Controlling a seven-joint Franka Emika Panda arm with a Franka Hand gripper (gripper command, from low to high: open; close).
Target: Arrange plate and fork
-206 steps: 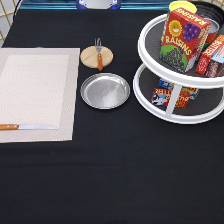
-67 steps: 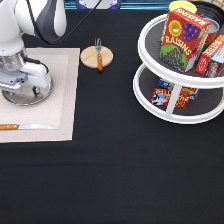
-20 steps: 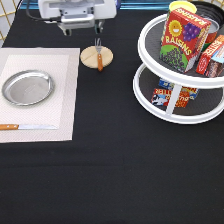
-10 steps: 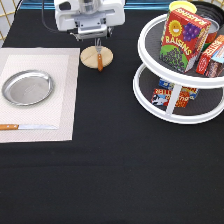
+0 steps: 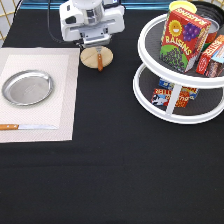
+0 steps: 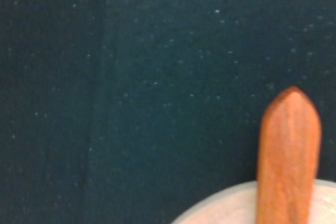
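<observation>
We see the plate (image 5: 27, 87) on the placemat (image 5: 62, 65); right of it, the fork (image 5: 99, 61) lies across the wooden disc (image 5: 90, 57); the gripper (image 5: 95, 42) hovers above, fingers wide open; we should centre over the handle.

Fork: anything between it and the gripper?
Nothing visible. The gripper hangs right over the fork, which lies on the wooden disc. The plate sits on the placemat.

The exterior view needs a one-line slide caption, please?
Gripper low over the fork on its wooden disc; plate on the placemat.
</observation>
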